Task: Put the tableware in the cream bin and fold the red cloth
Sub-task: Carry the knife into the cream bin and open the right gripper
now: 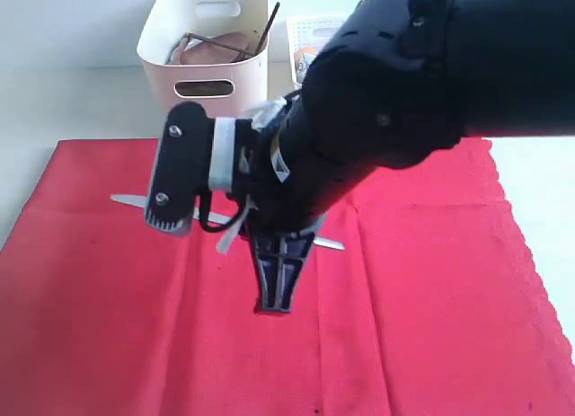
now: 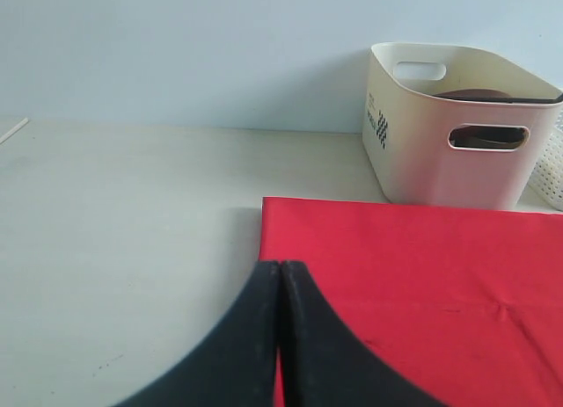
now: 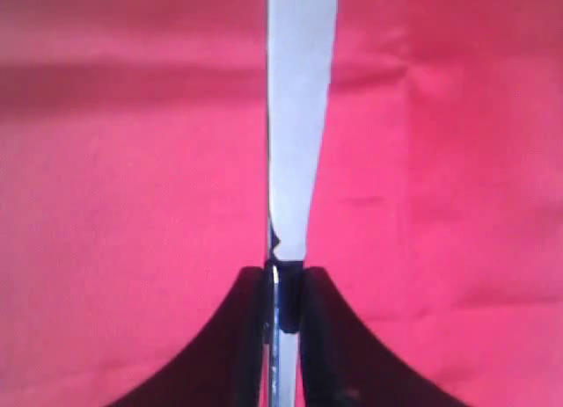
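The red cloth [image 1: 431, 281] lies spread flat over the table. Across its middle runs the silver table knife [image 1: 130, 201], both ends showing past my right arm. My right gripper [image 1: 276, 290] points down at the cloth. In the right wrist view, my right gripper [image 3: 284, 271] is shut on the knife [image 3: 299, 117], whose blade sticks out beyond the fingertips. The cream bin [image 1: 211, 75] stands behind the cloth with brown chopsticks [image 1: 268, 30] and other tableware inside. My left gripper [image 2: 280, 266] is shut and empty, above the cloth's near-left corner [image 2: 413, 284], short of the bin [image 2: 457, 152].
A white lattice basket stands to the right of the cream bin. The white lattice basket [image 2: 550, 174] shows just past the bin in the left wrist view. Bare pale table [image 2: 132, 231] borders the cloth on the left.
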`<action>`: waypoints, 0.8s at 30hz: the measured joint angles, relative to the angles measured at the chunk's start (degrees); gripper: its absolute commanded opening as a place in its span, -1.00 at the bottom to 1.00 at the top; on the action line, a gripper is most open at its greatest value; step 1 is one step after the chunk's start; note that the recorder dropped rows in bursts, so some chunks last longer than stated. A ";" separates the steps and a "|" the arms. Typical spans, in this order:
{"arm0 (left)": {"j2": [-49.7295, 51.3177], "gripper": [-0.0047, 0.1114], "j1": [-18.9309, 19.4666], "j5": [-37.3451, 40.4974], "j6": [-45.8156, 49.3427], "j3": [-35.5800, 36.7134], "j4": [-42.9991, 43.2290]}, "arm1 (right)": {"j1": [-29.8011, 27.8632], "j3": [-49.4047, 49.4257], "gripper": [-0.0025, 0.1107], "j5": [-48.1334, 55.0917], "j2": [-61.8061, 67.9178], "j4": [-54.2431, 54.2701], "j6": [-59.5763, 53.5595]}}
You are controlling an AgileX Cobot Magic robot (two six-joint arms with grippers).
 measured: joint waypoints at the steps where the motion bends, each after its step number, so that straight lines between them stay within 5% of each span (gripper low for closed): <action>1: 0.00 -0.88 0.00 0.00 0.00 0.00 0.00 | 0.00 -0.53 -0.96 -1.44 0.00 0.00 -0.25; 7: 0.00 -0.88 0.00 0.00 0.00 0.00 0.00 | -3.59 -5.97 -0.96 -6.30 0.67 0.78 -1.76; 15: 0.00 -0.88 0.00 0.00 0.00 0.00 0.00 | -8.54 -12.00 -0.96 -30.60 5.97 4.23 -0.97; 24: 0.00 -0.88 0.00 0.00 0.00 0.00 0.00 | -12.17 -16.82 -0.96 -46.92 13.09 4.31 8.16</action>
